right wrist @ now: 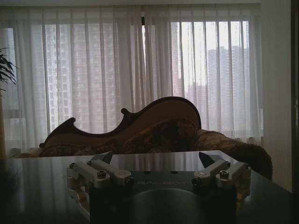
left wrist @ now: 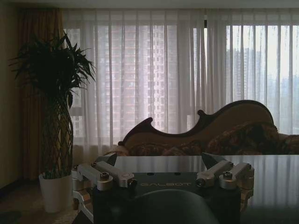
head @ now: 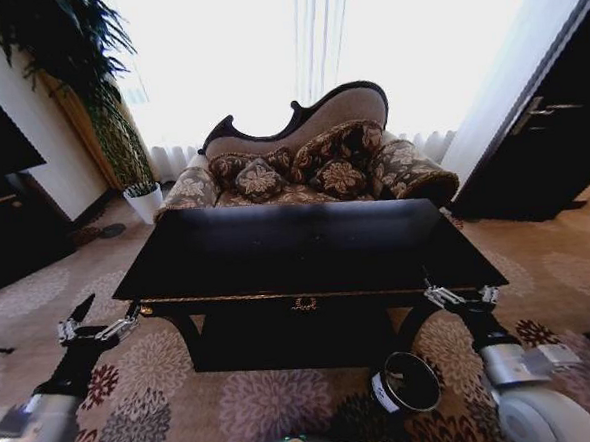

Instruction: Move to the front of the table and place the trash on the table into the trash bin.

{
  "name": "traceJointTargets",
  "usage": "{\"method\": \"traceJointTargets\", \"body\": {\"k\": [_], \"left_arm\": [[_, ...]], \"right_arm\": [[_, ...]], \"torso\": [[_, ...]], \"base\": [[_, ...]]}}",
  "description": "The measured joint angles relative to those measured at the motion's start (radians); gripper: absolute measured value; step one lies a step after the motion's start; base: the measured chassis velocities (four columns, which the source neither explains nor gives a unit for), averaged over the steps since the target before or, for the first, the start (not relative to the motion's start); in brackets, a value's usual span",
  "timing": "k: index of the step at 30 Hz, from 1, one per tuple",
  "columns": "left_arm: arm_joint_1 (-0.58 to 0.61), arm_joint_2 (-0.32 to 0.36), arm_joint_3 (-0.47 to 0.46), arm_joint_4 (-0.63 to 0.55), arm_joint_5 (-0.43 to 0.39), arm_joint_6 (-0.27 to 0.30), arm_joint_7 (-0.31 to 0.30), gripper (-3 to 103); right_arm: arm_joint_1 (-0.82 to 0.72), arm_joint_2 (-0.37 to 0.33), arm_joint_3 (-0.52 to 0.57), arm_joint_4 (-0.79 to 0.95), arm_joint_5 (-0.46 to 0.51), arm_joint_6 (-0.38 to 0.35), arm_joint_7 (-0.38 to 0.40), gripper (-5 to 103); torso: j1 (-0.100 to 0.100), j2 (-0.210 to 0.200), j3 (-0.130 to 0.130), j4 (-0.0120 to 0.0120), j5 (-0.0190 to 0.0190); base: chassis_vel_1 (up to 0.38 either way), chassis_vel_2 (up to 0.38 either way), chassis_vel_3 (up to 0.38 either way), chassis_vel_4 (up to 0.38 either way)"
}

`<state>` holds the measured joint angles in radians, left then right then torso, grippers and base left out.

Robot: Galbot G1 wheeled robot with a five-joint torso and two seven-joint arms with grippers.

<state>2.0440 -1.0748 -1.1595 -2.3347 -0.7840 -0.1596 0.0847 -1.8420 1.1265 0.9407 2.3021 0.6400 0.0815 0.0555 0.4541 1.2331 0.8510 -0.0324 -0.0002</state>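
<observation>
**Robot stationed at the near side of the black table, both arms held low**

The table (head: 307, 245) was seen directly ahead in the head view, its glossy black top lying across the frame with the gold trim and centre emblem on the near edge. No bottle, paper wad or other piece of trash could be made out on the dark top; whether any lay there could not be told. The trash bin (head: 406, 382) was found on the patterned carpet (head: 276, 402) just in front of the table's near right leg, tipped so that its pale rim and open mouth faced the camera.

The left gripper (head: 93, 319) was held low beside the table's near left corner, its fingers spread apart and nothing between them. The right gripper (head: 462, 294) was held at the near right corner, likewise parted and empty. In the wrist views each gripper (left wrist: 163, 168) (right wrist: 159, 165) was seen level with the tabletop, fingers wide.

A patterned sofa (head: 306, 160) stood beyond the far edge, before sheer curtains (head: 304, 40), with a potted plant (head: 86, 83) at the far left.
</observation>
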Motion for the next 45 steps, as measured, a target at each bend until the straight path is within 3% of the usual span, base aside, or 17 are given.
{"method": "traceJointTargets", "body": {"k": [45], "left_arm": [[0.0,0.0,0.0,0.0,0.0,0.0,0.0,100]], "right_arm": [[0.0,0.0,0.0,0.0,0.0,0.001,0.0,100]], "torso": [[-0.001,0.0,0.0,-0.0002,0.0001]], "base": [[0.161,-0.157,-0.161,0.153]]}}
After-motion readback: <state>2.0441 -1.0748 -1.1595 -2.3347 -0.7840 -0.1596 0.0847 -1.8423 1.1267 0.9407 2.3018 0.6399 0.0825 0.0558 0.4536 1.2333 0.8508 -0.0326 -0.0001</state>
